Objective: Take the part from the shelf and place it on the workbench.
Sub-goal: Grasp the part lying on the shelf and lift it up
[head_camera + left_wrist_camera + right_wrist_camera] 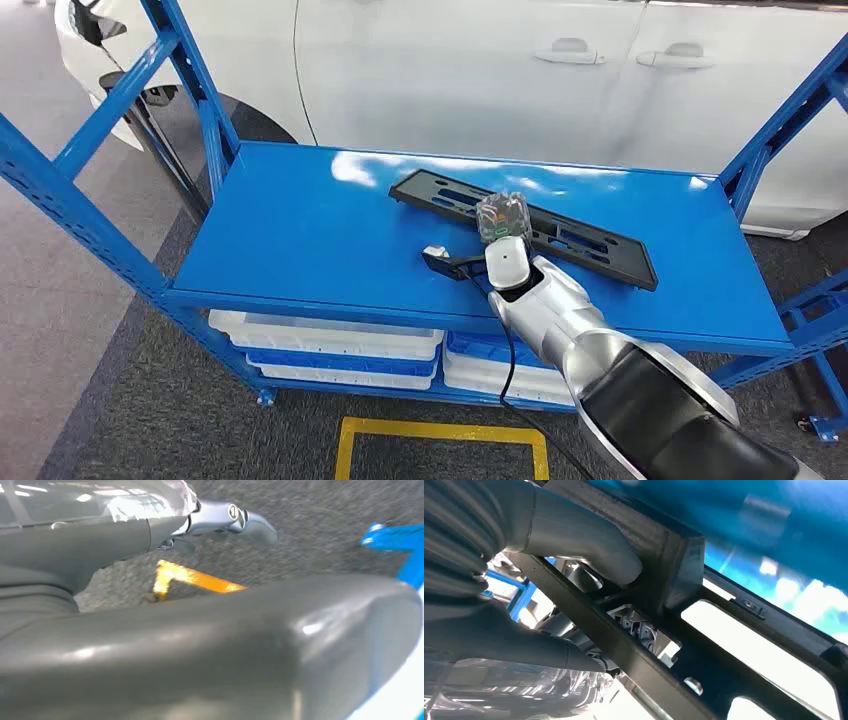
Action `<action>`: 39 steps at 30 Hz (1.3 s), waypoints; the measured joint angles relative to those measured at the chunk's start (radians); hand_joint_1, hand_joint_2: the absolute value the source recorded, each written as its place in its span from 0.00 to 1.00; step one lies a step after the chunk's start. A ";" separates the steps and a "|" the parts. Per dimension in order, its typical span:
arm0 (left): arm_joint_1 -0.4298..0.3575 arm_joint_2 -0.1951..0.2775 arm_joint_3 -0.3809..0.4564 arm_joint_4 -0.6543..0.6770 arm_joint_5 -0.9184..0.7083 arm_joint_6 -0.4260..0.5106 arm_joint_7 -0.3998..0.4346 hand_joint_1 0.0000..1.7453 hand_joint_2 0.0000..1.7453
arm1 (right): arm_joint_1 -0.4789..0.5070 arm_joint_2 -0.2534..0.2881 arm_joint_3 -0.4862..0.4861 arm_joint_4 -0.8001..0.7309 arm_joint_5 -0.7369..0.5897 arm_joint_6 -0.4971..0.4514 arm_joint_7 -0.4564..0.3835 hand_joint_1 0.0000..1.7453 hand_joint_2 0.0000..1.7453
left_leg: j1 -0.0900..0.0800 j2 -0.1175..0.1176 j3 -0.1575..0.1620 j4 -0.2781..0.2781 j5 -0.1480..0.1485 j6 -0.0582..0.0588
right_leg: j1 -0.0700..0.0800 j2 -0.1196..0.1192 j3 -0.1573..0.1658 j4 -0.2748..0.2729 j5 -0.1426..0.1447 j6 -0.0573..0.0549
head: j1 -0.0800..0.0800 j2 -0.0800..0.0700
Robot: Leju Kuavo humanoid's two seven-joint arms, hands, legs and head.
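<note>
The part [590, 245] is a long black plastic frame with slots, lying slantwise on the blue shelf top [300, 230]. My right hand [503, 222] is on its middle section. In the right wrist view the grey thumb [584, 545] presses one side of a bar of the part [659, 660] and a dark finger [524, 647] lies on the other side, so the hand grips it. Whether the part is off the shelf I cannot tell. My left hand [225, 655] is a large blurred grey shape over the floor; its fingers are spread open.
A white car [450, 70] stands close behind the shelf. Blue uprights [90, 230] frame both ends. White and blue bins [330, 345] sit on the level below. A yellow floor marking [440, 440] lies in front, and a black cable [515, 380] hangs along my right arm.
</note>
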 joint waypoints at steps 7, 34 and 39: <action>-0.002 -0.004 -0.005 0.000 -0.001 -0.007 -0.048 0.00 1.00 | 0.015 0.000 -0.042 -0.005 0.009 -0.037 -0.025 1.00 1.00 | -0.001 -0.003 0.007 0.006 -0.011 -0.003 | -0.005 0.000 -0.020 0.001 0.063 0.000 | 0.000 0.000; 0.033 0.005 0.027 0.000 0.051 -0.071 0.015 0.00 1.00 | 0.617 -0.039 -0.435 -1.542 -1.632 0.353 -1.132 1.00 1.00 | -0.003 0.000 0.008 0.001 -0.012 0.003 | -0.001 -0.003 -0.058 0.150 -0.071 -0.003 | 0.000 0.000; 0.034 0.005 0.037 0.000 0.052 -0.062 0.026 0.00 1.00 | 0.692 -0.038 -0.421 -1.647 -1.648 0.529 -1.132 1.00 1.00 | -0.003 0.000 0.012 0.011 -0.021 -0.010 | -0.009 -0.005 0.054 -0.081 0.052 -0.003 | 0.000 0.000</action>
